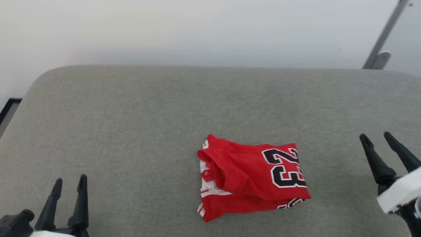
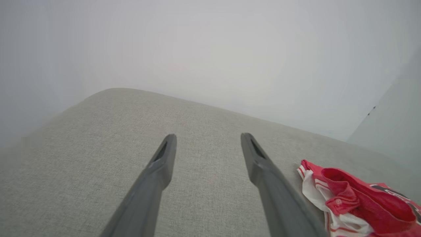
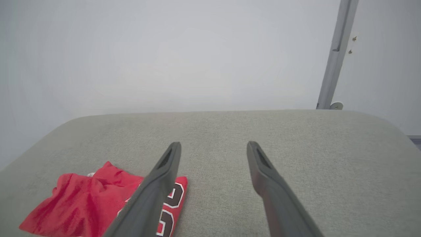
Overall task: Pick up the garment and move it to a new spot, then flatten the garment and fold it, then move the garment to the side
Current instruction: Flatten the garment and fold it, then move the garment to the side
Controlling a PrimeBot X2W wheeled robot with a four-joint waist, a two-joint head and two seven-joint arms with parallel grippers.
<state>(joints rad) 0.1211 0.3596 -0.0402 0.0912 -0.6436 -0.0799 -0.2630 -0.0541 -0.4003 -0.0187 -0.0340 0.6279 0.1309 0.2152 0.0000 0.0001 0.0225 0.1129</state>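
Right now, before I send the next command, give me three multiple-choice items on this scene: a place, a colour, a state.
1. The garment lies: A on the grey pad between left hand and right hand; B hanging off the pad's edge; C on the floor.
2. Its digits are: A blue; B black, white-edged; C yellow.
3. The hands are: A both shut; B one shut on cloth; C both open, empty.
Answers: A, pad shows all round it; B, the 23 is black outlined white; C, both stand spread, nothing between.
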